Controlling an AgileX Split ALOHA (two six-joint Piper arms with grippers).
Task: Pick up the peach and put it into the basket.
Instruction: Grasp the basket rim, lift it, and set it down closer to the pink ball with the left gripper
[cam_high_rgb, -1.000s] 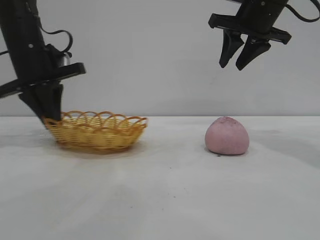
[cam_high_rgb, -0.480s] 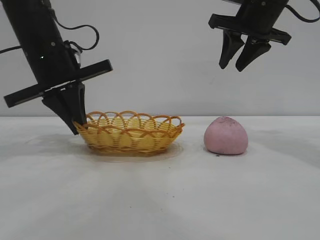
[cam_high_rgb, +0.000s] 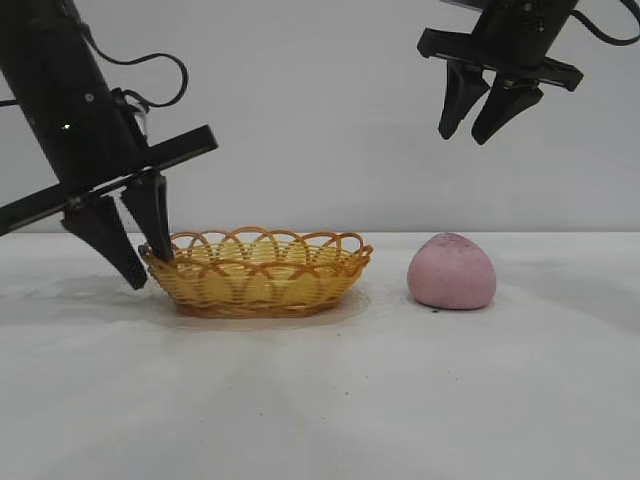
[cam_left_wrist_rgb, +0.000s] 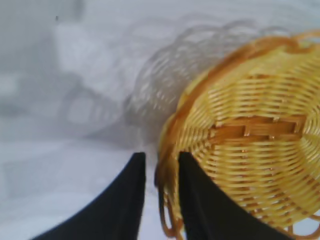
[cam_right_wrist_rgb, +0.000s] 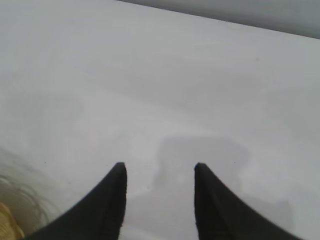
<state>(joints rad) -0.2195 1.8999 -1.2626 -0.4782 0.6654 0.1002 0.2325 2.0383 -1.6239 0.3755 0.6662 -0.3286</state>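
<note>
The dull pink peach (cam_high_rgb: 452, 272) sits on the white table, right of centre. The yellow-orange wicker basket (cam_high_rgb: 258, 272) stands to its left, a short gap away. My left gripper (cam_high_rgb: 150, 272) is at the basket's left end, open. One finger is inside the scalloped rim and one is outside. In the left wrist view the gripper (cam_left_wrist_rgb: 161, 156) straddles the rim of the basket (cam_left_wrist_rgb: 250, 150), with a gap beside the outer finger. My right gripper (cam_high_rgb: 475, 135) hangs high above the peach, open and empty, and its wrist view (cam_right_wrist_rgb: 159, 167) shows bare table.
The white table (cam_high_rgb: 320, 400) stretches wide in front of both objects, with a plain grey wall behind. A sliver of the basket shows at the corner of the right wrist view (cam_right_wrist_rgb: 7, 231).
My left gripper dragged the basket to the right, close to the peach, then spread its fingers and let go of the rim. The right gripper has not moved.
</note>
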